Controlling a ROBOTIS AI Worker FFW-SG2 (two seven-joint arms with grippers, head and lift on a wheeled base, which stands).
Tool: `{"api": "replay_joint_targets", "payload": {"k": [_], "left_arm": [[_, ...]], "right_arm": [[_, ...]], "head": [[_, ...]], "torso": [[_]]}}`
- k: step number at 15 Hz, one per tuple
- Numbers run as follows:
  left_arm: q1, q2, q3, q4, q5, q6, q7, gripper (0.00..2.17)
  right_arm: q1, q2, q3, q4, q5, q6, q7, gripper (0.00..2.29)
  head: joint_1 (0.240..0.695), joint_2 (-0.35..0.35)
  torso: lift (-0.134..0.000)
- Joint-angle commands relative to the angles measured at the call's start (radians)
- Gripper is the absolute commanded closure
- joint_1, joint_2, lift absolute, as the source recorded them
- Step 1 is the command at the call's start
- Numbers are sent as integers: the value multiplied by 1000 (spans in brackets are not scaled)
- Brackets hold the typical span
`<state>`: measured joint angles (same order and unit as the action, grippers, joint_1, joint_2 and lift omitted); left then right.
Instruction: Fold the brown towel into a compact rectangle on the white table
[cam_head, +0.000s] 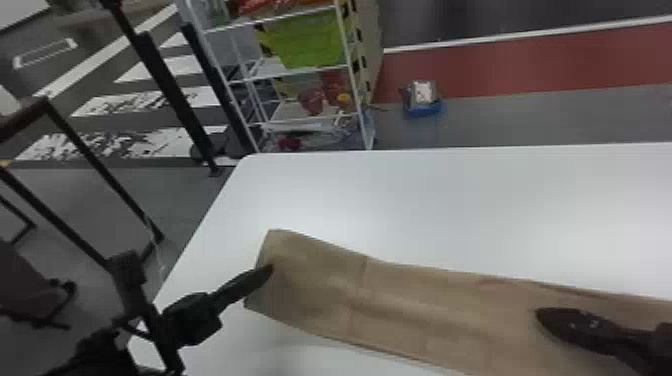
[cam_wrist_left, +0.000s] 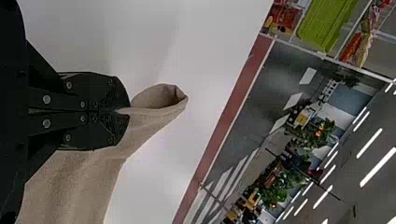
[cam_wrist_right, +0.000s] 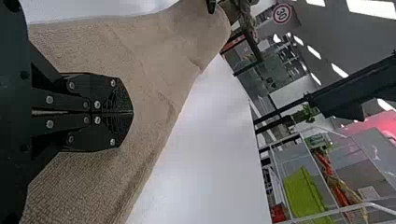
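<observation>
since the towel (cam_head: 400, 300) looks limp, left gripper (cam_wrist_left: 122, 111) best pinches its end, as now, toward worktop's (cam_head: 450, 200) left edge; right gripper (cam_wrist_right: 131, 112) closed.

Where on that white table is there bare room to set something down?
The widest bare patch of the white table lies between the brown towel and the table's far edge. A smaller one borders the towel's near side, right of the left arm. It's crowded at the towel's left end, held by the left gripper, and around the right gripper.

Brown towel (cam_head: 410, 300) — long folded strip, creased, on white table (cam_head: 450, 200)
</observation>
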<state>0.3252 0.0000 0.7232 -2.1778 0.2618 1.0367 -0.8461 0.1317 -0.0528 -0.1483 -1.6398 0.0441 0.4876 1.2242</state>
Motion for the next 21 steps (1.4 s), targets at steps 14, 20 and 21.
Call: {"api": "replay_joint_targets", "payload": {"k": [14,20,21], "left_arm": [[-2,-3,51,-56,122,132,-60,1703],[-2,-3,58,-82,183,211,-97,1703],[-3,-3,53,-82,192,217,-99,1703]], "right_arm": [[-162,51,210,121,49,98,-63,1683],[-251,54,228,261,37,49,-97,1683],[-256,54,231,264,37,42,-103,1683]], "head": [[695,350],[695,350],[695,350]], "torso": [[-124],[-124],[-124]]}}
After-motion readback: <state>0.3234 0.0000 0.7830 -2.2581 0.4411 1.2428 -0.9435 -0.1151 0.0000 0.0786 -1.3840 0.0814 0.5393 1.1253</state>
